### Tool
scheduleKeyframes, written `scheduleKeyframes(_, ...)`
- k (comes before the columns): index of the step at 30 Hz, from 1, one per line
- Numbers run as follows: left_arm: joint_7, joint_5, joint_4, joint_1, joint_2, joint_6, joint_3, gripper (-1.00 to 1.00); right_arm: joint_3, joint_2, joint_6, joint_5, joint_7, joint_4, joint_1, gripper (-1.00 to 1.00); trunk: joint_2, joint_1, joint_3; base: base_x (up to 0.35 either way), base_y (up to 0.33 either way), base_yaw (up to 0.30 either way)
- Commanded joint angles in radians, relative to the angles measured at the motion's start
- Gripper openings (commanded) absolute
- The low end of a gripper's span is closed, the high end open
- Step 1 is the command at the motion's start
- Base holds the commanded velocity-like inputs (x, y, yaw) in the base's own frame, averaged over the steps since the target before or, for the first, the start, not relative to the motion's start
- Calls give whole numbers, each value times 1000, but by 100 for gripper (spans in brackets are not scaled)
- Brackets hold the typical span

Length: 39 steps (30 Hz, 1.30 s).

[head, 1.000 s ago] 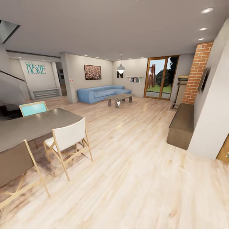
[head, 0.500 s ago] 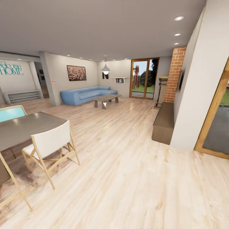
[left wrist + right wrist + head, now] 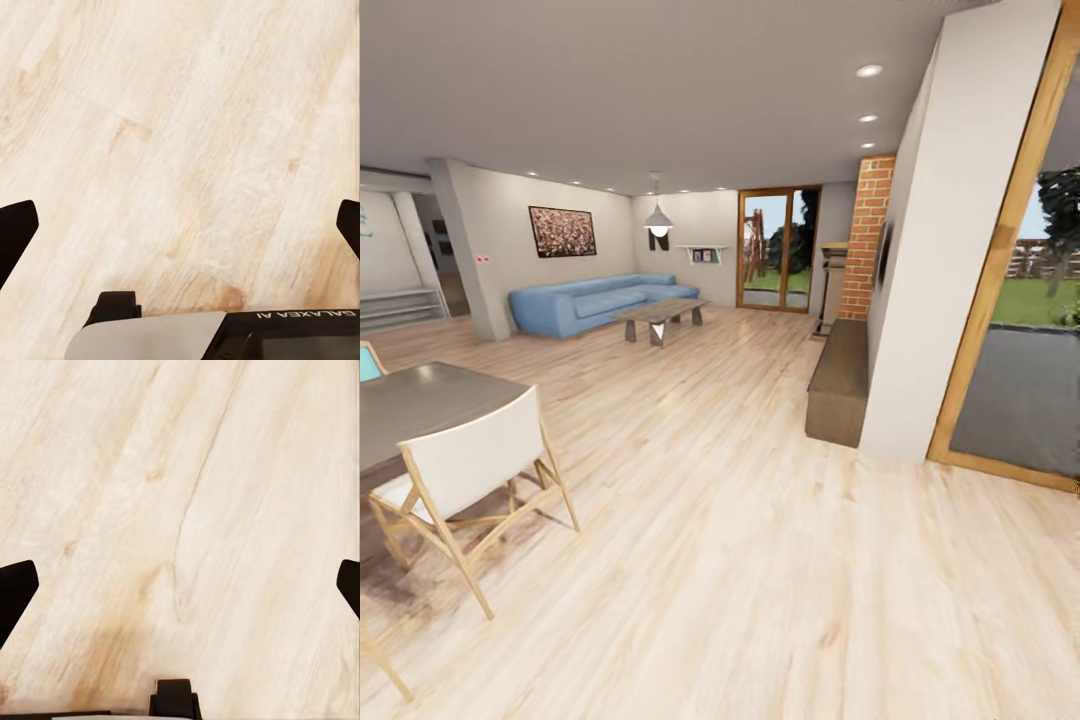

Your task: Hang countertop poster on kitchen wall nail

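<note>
Your left gripper (image 3: 180, 225) is spread wide, its black fingertips (image 3: 15, 229) at opposite edges of the wrist view with nothing between them, hanging over pale wood floor (image 3: 187, 127). Your right gripper (image 3: 180, 585) is just as released and holds nothing, over the same long-grained planks. Ahead of you the floor runs toward a blue sofa (image 3: 575, 303) and a low grey coffee table (image 3: 658, 315). To your left stands a white-backed chair (image 3: 465, 485) with a light wooden frame, pulled up to a dark matte table (image 3: 415, 405). On the far wall hangs a reddish speckled picture (image 3: 562, 231), long side level. A brick column (image 3: 865, 235) rises to the right, with a dark wood bench (image 3: 840, 390) along the white wall and a wood-framed glass door (image 3: 1020, 330) beyond.
</note>
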Motion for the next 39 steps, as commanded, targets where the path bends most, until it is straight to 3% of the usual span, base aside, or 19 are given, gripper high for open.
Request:
scheduleKeyframes(1,-1,-1,-2,0,0,1,0,100,0,0,1,0,-1,0,0,100,0,0,-1,0,-220,-130)
scheduleKeyframes(23,-2,0,-2,0,-1,1,-1,100,-2,-1,0,0,-1,0,0,100,0,0,8,0,-46,-279)
scheduleKeyframes(26,-2,0,-2,0,-1,1,-1,100,-24,-1,1,0,-1,0,0,100,0,0,9,0,0,-300)
scheduleKeyframes(29,-2,-1,-2,0,0,1,-1,100,-72,0,1,1,-1,0,0,100,0,0,11,0,0,-300)
scheduleKeyframes(39,-2,-1,-2,0,-1,1,-1,100,-91,1,0,4,-1,0,0,100,0,0,15,0,0,-300)
